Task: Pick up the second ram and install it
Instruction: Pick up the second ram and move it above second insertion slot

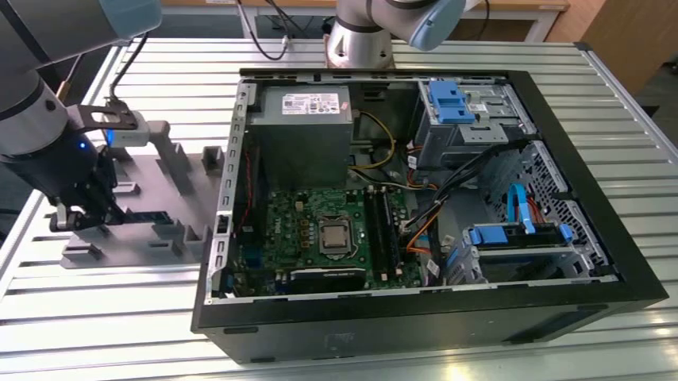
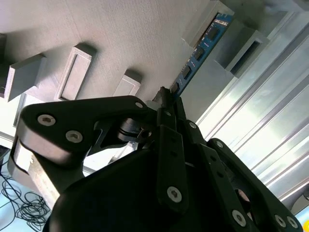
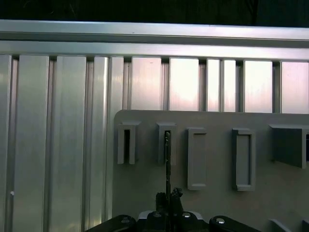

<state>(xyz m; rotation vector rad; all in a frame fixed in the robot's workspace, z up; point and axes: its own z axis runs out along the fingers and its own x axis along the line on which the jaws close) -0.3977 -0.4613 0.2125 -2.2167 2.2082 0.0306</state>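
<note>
1. Second wrist view, closest in: shows the gripper (image 2: 166, 94) clamped shut on the near end of the second ram (image 2: 202, 47), with black fingers (image 2: 170, 142) pressed against both faces of the strip.
2. Follows the blue strip and its dark chips away from the fingertips, tilted, to a far end seated between two raised blocks of the grey holder (image 2: 120, 34).
3. Meets the same ram edge-on in the first wrist view, as a thin dark line running from the gripper (image 3: 167, 199) straight into one slotted block, with more slotted blocks in a row alongside.
4. Takes in, past the holder's edge, the ribbed aluminium table (image 3: 67, 145).
5. Places the arm (image 1: 37, 135) at nine o'clock in the exterior view, lowered onto the holder.
6. Finds the open computer case (image 1: 424, 321) just beside the holder, toward three o'clock from it.
   - Holds the green motherboard (image 1: 281, 238) at eight o'clock inside.
   - Carries long black slots (image 1: 379, 230) on the three o'clock side of the processor socket (image 1: 337, 236).
7. Sets the grey power supply (image 1: 302, 135) farther back, at ten o'clock within the case, and a blue drive bracket (image 1: 450, 99) at one o'clock.
8. Ends farthest off, at twelve o'clock in the exterior view, on a round grey arm base (image 1: 360, 44) standing on the table.
</note>
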